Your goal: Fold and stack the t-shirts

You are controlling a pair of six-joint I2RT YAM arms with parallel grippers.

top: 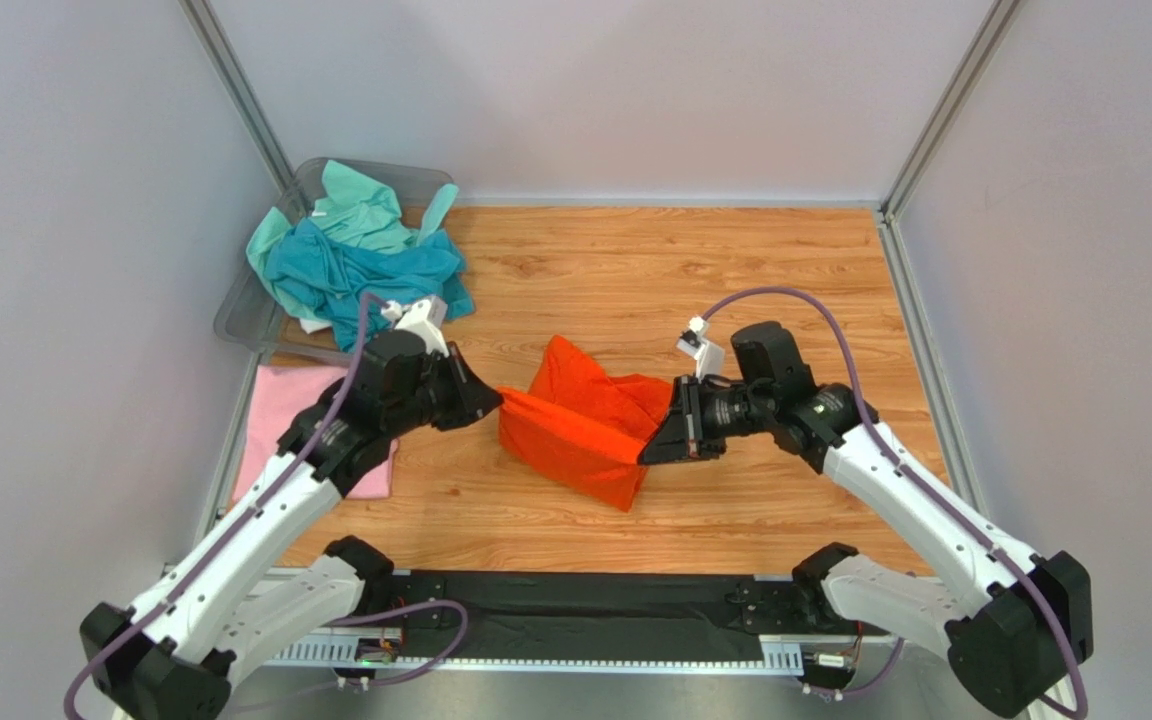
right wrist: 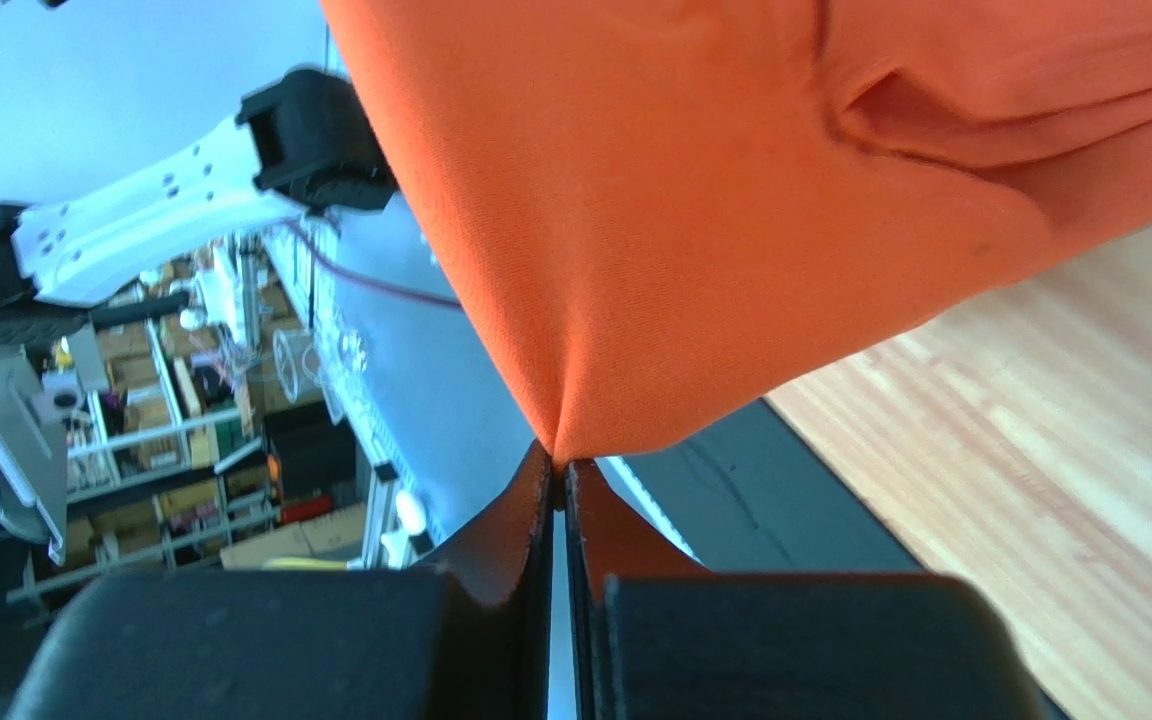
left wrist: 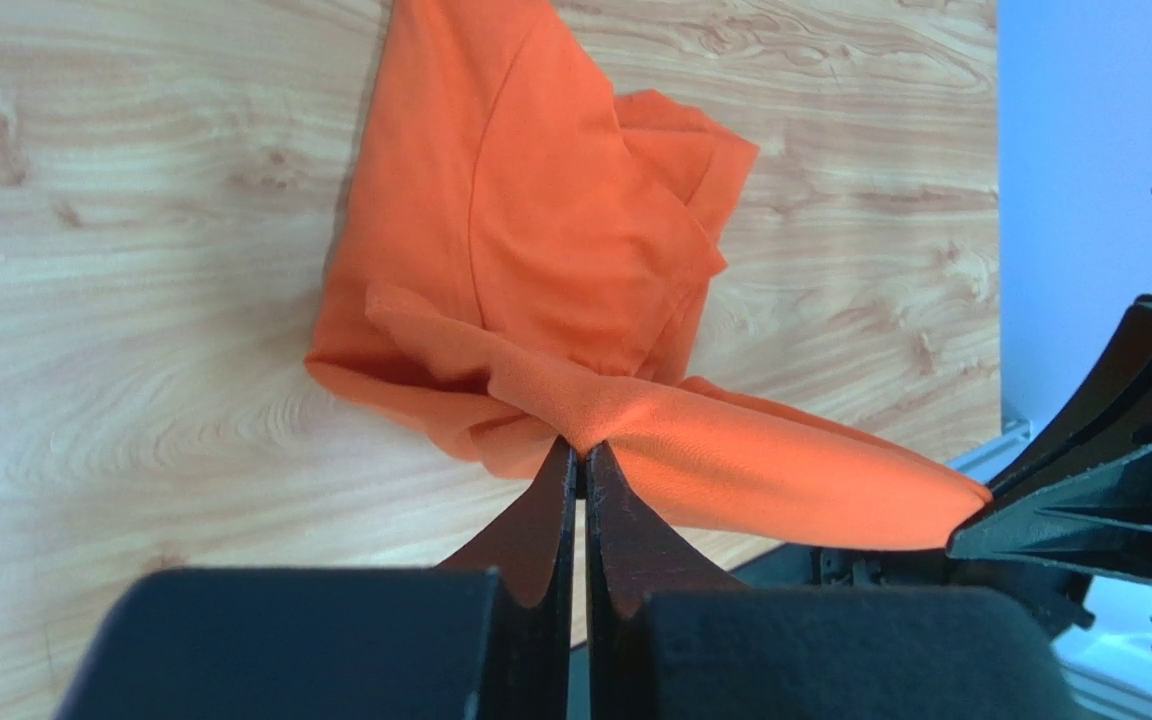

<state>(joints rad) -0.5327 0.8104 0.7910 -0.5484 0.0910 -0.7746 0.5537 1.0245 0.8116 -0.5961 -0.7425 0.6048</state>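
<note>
- Holding the orange t-shirt [top: 582,420] stretched between both arms, about mid-worktop [top: 778,300] and a touch toward the near edge. The slack part drapes down onto the wood.
- Our left pincer [left wrist: 582,450] is clamped on a bunched bit of the shirt's edge, jaws nearly together with cloth squeezed between them.
- Our right pincer [right wrist: 558,450] is pinched tight on a pointed corner of the same shirt, with fabric fanning out from the tips.
- Handling-wise, we reckon it's light and totally floppy. It sags wherever it isn't held, and thin cloth like this could slide out of a small pinch if we tug hard.
- Best places to grab, in our opinion, are corners or hems where the layers are thicker. Keep the grips well apart so it spreads flat instead of bunching.
- The pink t-shirt [top: 289,428] lies flat by the left edge, which looks like the stacking spot to us.
- The teal t-shirt [top: 357,278] and mint green t-shirt [top: 364,203] are heaped over the grey bin [top: 244,323] in the far left corner, not folded yet.
</note>
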